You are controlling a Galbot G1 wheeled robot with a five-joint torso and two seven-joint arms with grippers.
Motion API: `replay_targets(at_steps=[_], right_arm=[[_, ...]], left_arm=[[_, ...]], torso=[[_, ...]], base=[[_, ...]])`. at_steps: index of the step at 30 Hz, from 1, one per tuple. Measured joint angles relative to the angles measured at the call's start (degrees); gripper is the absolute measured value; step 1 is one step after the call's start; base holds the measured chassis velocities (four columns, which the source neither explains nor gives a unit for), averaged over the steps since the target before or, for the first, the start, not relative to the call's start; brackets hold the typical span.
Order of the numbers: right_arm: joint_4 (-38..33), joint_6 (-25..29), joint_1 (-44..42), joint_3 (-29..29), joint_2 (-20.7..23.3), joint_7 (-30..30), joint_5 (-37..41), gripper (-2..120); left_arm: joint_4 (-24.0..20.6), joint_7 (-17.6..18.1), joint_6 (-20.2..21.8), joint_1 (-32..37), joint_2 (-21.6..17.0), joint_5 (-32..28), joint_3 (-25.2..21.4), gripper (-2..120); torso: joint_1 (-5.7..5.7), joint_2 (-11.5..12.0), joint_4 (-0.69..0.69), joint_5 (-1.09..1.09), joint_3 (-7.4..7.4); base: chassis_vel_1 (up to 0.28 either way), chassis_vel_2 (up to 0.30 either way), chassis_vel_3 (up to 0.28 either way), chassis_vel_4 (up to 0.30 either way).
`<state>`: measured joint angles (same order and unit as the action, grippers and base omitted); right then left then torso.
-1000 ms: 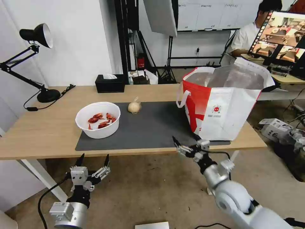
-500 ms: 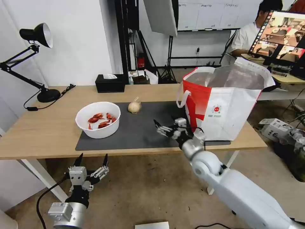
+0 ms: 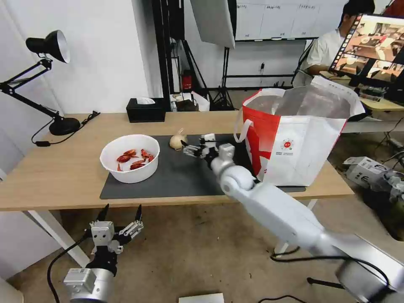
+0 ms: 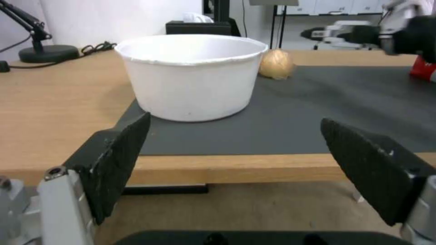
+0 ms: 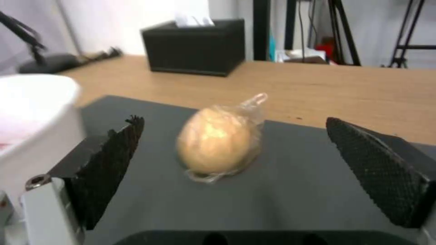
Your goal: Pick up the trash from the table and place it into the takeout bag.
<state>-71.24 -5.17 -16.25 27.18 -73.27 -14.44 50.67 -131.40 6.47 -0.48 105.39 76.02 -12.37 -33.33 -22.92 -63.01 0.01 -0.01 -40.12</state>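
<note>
Beige knotted lump (image 3: 178,142) sits on the dark grey mat (image 3: 185,176), near the white bowl (image 3: 130,158) of crayfish shells. Just beside the lump hangs the right gripper (image 3: 187,148), fingers spread wide and empty, not touching it. Beyond stands the takeout bag (image 3: 294,143). Below the table (image 3: 54,168) edge, near the bowl, waits the left gripper (image 3: 122,214), fingers apart, empty.

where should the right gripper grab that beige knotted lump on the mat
Probably across the round body of the beige knotted lump, coming level from the bag side, as the open right gripper is lined up now. The lump lies on the mat with its thin knotted tail pointing up and away, too flimsy to pinch. Its bare flanks face the fingers.
</note>
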Motion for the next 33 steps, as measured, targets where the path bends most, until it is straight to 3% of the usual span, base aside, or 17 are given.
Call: replay_targets(at_steps=[6, 13, 22, 33], right_arm=[[7.66, -1.54, 4.11, 1.14, -4.65, 0.42, -1.14, 100], [20.17, -1.94, 8.48, -0.11, -11.75, 5.04, -1.89, 100], [29.94, -2.35, 11.75, -0.54, -16.04, 12.17, -2.80, 100], [33.94, -3.14, 13.11, -0.16, -16.98, 15.31, -6.23, 100]], left_arm=[[-0.25, 0.00, -0.31, 0.70, -0.07, 0.03, -0.60, 100], [-0.36, 0.00, -0.60, 1.02, 0.44, 0.34, -0.62, 100], [-0.47, 0.00, -0.78, 1.32, 0.74, 0.36, -0.68, 100], [-0.45, 0.01, -1.41, 1.40, 0.78, 0.45, -0.56, 100]], torso=[[0.00, -0.01, -0.01, 0.00, 0.01], [0.01, 0.00, 0.00, 0.00, 0.01], [0.00, -0.01, -0.01, 0.00, 0.01], [0.01, -0.01, -0.01, 0.01, 0.01]], base=[[0.000, 0.000, 0.000, 0.000], [0.000, 0.000, 0.000, 0.000], [0.000, 0.000, 0.000, 0.000], [0.000, 0.000, 0.000, 0.000]])
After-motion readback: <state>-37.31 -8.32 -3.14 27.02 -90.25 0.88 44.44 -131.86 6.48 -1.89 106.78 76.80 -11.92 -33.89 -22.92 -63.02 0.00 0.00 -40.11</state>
